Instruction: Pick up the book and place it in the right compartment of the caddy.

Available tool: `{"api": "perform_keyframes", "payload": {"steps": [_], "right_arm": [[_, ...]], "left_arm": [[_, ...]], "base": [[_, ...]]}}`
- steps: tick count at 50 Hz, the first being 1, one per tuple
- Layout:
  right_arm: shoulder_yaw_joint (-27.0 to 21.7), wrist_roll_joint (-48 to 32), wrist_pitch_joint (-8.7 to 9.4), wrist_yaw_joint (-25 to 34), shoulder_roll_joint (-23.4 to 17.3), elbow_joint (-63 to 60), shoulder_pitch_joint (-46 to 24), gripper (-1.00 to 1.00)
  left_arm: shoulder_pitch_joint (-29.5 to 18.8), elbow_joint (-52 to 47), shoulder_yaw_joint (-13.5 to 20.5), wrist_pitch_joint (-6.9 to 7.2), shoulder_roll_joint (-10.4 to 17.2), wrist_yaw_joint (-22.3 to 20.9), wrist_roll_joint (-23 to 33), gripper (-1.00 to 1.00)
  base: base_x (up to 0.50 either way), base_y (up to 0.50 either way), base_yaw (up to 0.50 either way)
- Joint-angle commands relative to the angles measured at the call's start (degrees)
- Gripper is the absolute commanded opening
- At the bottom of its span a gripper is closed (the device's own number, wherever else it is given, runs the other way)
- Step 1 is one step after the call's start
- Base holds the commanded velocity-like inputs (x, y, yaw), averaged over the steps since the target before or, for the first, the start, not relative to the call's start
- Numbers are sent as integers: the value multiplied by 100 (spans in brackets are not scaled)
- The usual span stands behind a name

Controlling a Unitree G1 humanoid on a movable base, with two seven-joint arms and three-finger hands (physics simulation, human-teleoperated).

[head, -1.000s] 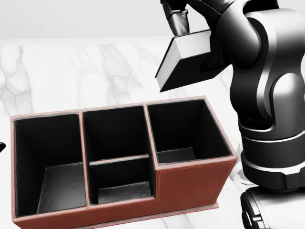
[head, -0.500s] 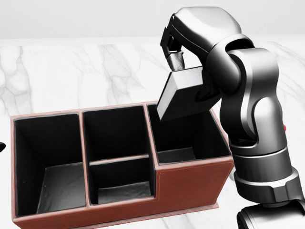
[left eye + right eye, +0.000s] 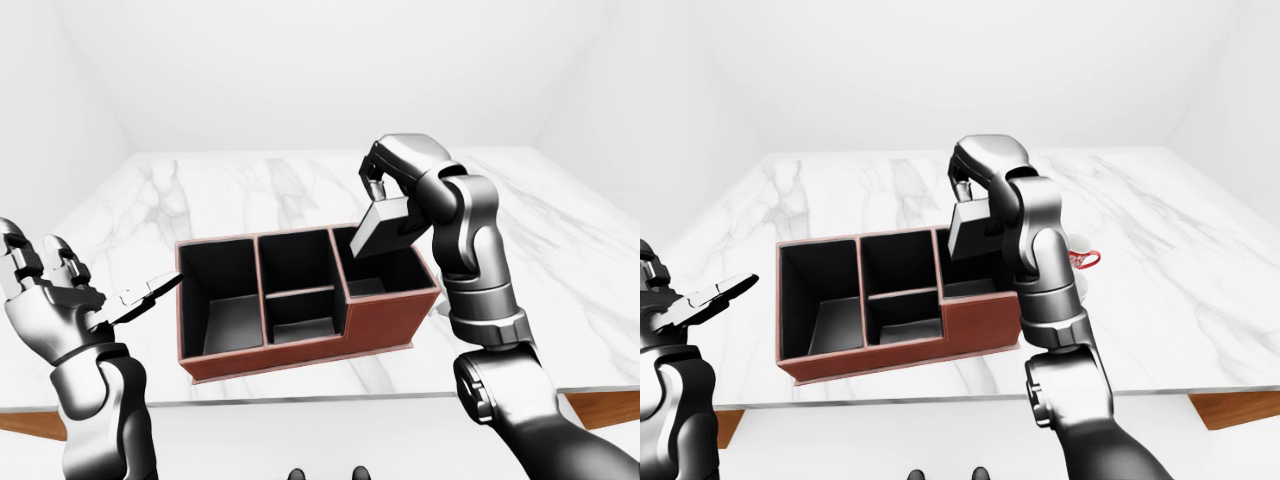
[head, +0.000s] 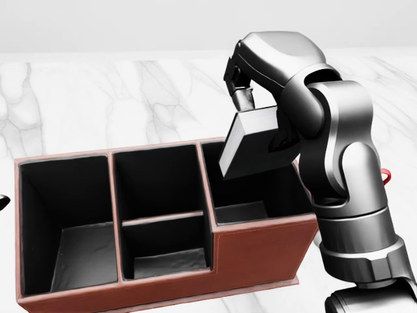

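Observation:
A red-brown caddy (image 4: 260, 251) with black compartments stands on the marble table (image 4: 98, 98). My right hand (image 4: 251, 107) is shut on a dark book (image 4: 251, 147) and holds it tilted, its lower corner dipping into the right compartment (image 4: 251, 195) of the caddy. In the left-eye view the book (image 3: 378, 228) hangs over the caddy's right end. My left hand (image 3: 60, 290) is open and empty, raised to the left of the caddy.
A small red-and-white object (image 3: 1085, 260) lies on the table right of the caddy, partly hidden by my right arm. The table's near edge (image 3: 300, 402) runs below the caddy. White walls surround the table.
My right hand has lowered the book from above the caddy down to the right compartment's rim. The caddy and the left hand have not moved.

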Motion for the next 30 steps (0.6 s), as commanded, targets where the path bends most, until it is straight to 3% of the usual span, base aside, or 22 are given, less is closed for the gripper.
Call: {"api": "perform_keyframes", "payload": {"steps": [1,18,30], "right_arm": [[-45,-59,0,-1,-27,59,54,-100],[7,-105,0,-1,64,166,219,-100],[53,-138,0,-1,139,197,257,-100]], "left_arm": [[-1,25,-13,-18,0,3,10,100],[-10,-43,-4,56,9,18,2,100],[-11,1,-15,15,2,12,20,100]], "base": [[0,0,0],[0,0,0],[0,0,0]]}}
